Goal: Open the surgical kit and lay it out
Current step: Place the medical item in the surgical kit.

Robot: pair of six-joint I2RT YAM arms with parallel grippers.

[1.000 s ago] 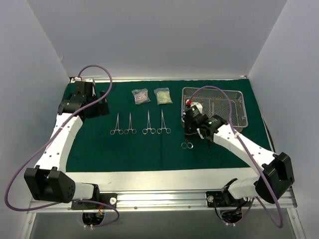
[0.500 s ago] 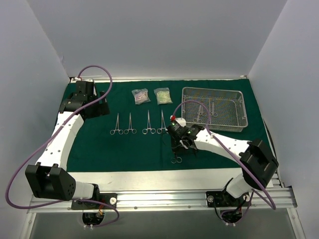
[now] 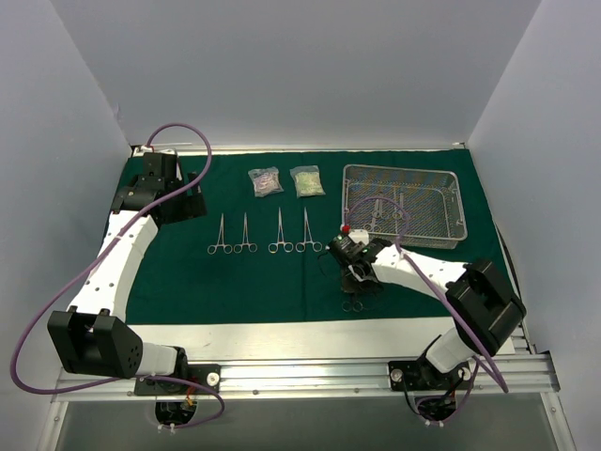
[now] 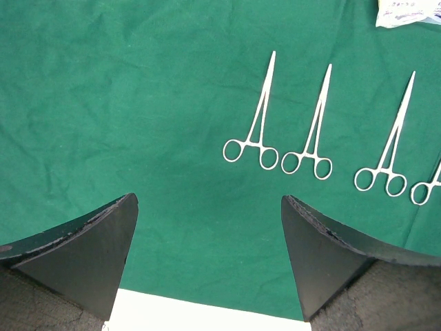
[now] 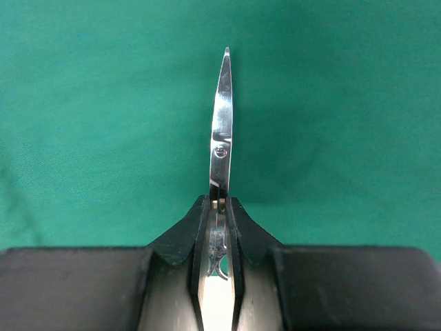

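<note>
Now the right gripper (image 3: 353,275), clenched on scissors (image 5: 221,131), has swung back rightward while the left gripper (image 4: 209,200) stays released.

no text, brand, number or sign can be read in any view.

one item noted: a clear packet (image 4: 410,12) at the top right edge of the left wrist view carries a white label with small dark print. the frame cuts it off and the characters are too small to make out.

in the top view, the left packet (image 3: 265,181) and the right packet (image 3: 307,180) lie on the green cloth (image 3: 188,282). any lettering on them is too small to read.
</note>
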